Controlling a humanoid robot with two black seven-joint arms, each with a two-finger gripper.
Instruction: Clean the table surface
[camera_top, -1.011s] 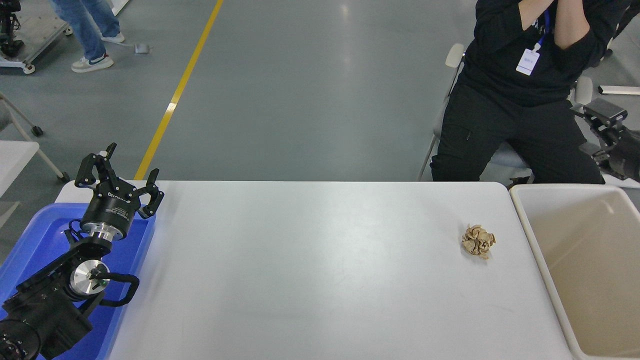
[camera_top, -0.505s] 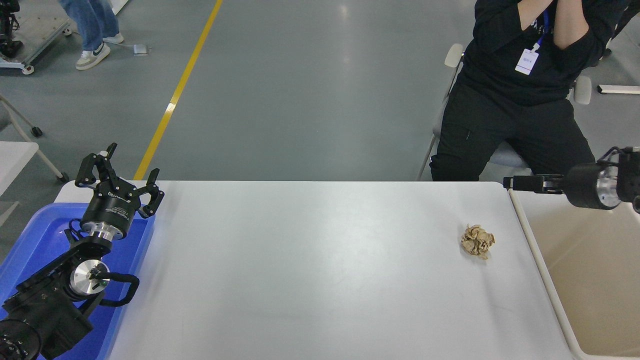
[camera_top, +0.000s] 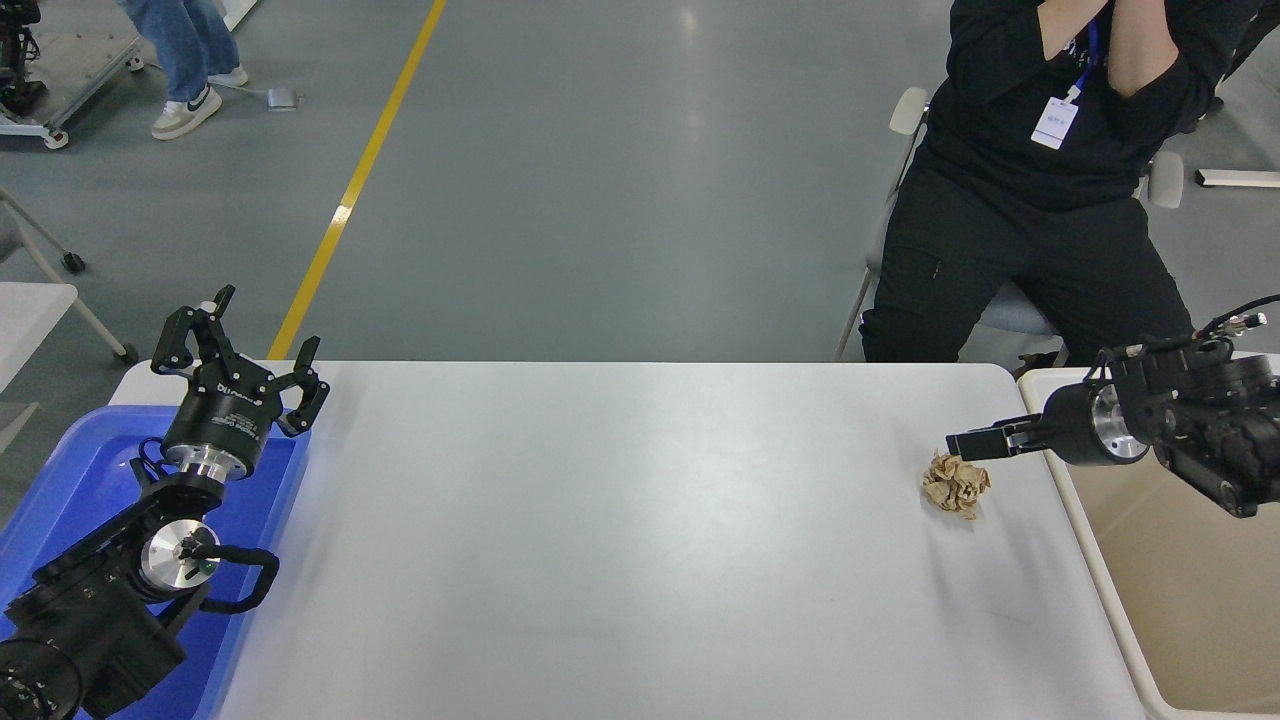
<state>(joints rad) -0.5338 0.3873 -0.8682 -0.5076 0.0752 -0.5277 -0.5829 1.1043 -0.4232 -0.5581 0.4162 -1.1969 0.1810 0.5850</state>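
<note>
The table surface (camera_top: 620, 530) is a wide white top. A crumpled tan paper ball (camera_top: 956, 483) lies on it near the right end. My right gripper (camera_top: 962, 443) reaches in from the right edge, and its tip hangs just above and beside the ball's top. It is seen side-on, so its state is unclear and nothing shows in its grasp. My left gripper (camera_top: 240, 335) is parked at the lower left over the blue tray, open and empty.
A blue plastic tray (camera_top: 80, 480) sits under the left arm at the table's left end. A beige bin (camera_top: 1190, 610) stands against the right end. A person in black (camera_top: 1030, 200) sits on a chair beyond the far right corner.
My right arm has come in from the right edge, moving left and down from over the bin's far corner to the paper ball. The ball and the left arm have not moved.
</note>
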